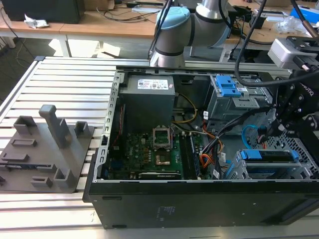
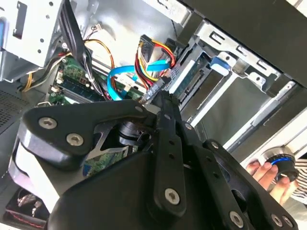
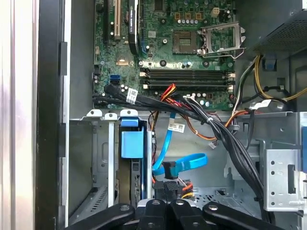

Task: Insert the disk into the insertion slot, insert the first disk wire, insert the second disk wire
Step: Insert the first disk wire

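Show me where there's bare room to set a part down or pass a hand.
Free: the slatted table, beyond the grey fixture and up to the computer case. Crowded: the drive corner, where the light-blue cable, black wire bundle and end effector meet.

Black wire bundle (image 3: 225, 136) and light-blue cable (image 3: 165, 141) just beside the drive cage (image 3: 101, 158).

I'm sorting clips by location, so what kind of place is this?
Probably a robotics lab or workshop: an open computer case lies on a slatted metal table, a robot arm stands behind it, and cluttered wooden desks line the back.
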You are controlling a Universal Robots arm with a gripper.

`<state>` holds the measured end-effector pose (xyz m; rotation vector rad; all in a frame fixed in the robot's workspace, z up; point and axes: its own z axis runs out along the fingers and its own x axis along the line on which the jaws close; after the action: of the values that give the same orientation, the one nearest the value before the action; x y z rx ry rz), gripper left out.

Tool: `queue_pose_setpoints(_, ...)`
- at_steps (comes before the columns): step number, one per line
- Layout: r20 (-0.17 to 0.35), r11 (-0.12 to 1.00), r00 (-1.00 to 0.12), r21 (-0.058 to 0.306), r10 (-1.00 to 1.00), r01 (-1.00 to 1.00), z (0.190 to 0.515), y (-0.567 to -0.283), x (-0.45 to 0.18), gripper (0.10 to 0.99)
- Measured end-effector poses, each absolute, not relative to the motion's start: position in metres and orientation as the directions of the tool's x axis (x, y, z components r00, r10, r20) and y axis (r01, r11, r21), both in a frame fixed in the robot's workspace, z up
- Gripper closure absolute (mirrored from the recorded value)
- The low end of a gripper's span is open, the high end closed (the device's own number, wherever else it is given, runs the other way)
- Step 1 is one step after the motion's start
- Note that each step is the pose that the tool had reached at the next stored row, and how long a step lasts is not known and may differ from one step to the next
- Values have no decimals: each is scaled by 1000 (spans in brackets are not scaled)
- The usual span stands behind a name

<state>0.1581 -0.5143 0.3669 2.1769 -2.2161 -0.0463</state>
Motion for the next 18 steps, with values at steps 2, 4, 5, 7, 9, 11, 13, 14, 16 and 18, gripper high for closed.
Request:
queue_pose_setpoints(2,4,18,-18,46,-1000,-999,368,-509,160,980)
queue_pose_setpoints(4,4,18,-18,46,-1000,-999,368,-499,163,980)
queue_pose_setpoints(5,4,18,-18,46,-1000,-999,368,-499,163,980)
queue_pose_setpoints(7,4,18,-18,46,-1000,-999,368,-499,163,980)
queue_pose_setpoints(9,4,18,-18,46,-1000,-999,368,-499,163,980)
queue_pose_setpoints(11,5,18,-18,46,-1000,-999,368,-499,163,973)
queue_pose_setpoints(13,5,18,-18,46,-1000,-999,368,-499,163,851)
queue_pose_setpoints(14,5,18,-18,46,-1000,-999,368,-499,163,784)
queue_pose_setpoints(16,5,18,-18,46,-1000,-999,368,-499,163,784)
queue_pose_setpoints(18,6,51,-51,46,-999,-998,368,-499,163,784)
